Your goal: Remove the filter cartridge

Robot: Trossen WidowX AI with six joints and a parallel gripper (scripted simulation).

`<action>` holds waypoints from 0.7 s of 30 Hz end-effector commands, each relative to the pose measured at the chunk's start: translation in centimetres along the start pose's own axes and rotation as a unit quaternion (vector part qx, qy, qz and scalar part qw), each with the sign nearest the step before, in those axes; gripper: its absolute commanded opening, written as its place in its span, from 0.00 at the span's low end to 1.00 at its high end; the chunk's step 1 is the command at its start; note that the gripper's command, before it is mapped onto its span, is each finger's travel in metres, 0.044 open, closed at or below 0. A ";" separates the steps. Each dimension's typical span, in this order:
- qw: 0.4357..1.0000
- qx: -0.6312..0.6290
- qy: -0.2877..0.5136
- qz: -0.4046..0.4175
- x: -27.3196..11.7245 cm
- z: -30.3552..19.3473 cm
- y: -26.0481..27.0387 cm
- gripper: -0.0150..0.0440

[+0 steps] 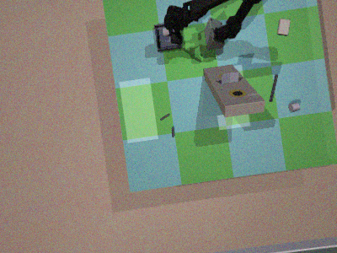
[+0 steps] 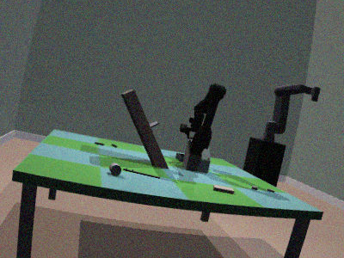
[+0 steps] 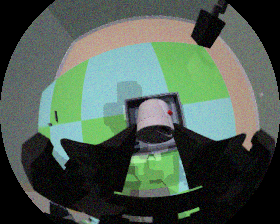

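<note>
— Got the gripper (image 1: 172, 34) (image 2: 185, 130) (image 3: 154, 126) in view? Open or closed?
— Closed on the filter cartridge (image 1: 166, 31) (image 3: 154, 114), with a finger at 9 o'clock and another at 3 in the wrist view
— Where exactly?
— Over the tray (image 1: 157, 38) (image 2: 180, 156) (image 3: 127, 115), up in the air; overlapping much of the tray floor in the wrist view. Note the red dot (image 3: 170, 112) at the cartridge's 3 o'clock and the dark end face at 6
— And the service panel (image 1: 219, 82) (image 2: 144, 129)?
— At 4 o'clock from the tray, seen from the top; leaning towards 11 in the exterior view. Look for the yellow-ringed dark hole (image 1: 238, 93), with a pale raised piece (image 1: 230, 78) (image 2: 154, 124) at 11 o'clock from it
— Anything else nearby?
— Seen from the top, a thin dark rod (image 1: 274, 88) (image 2: 142, 173) at the panel's 3 o'clock, plus a small cylinder (image 1: 294, 105) (image 2: 115, 168) between 3 and 4, farther out
</note>
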State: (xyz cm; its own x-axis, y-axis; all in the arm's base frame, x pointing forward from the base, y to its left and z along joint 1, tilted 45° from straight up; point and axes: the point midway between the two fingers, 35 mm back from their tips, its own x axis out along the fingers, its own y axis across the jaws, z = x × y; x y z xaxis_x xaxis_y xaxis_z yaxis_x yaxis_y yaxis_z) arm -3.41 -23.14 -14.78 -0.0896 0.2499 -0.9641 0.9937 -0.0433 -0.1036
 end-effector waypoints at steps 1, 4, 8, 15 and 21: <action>0.999 0.027 -0.005 -0.021 1.0 -0.6 -1.4 0.25; 0.999 0.027 -0.005 -0.021 1.0 -0.6 -1.4 0.25; 0.999 0.027 -0.005 -0.021 1.8 -0.9 -1.4 0.25; 0.999 0.027 -0.005 -0.021 5.0 -2.5 -1.5 0.25; 0.999 0.027 -0.005 -0.022 7.3 -4.2 -1.5 0.25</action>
State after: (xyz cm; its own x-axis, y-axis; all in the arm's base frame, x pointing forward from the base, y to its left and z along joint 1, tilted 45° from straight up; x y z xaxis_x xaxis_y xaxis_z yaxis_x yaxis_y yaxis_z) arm -5.16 -18.45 -19.69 -0.1283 0.2448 -0.9611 0.9837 -0.0918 -0.1547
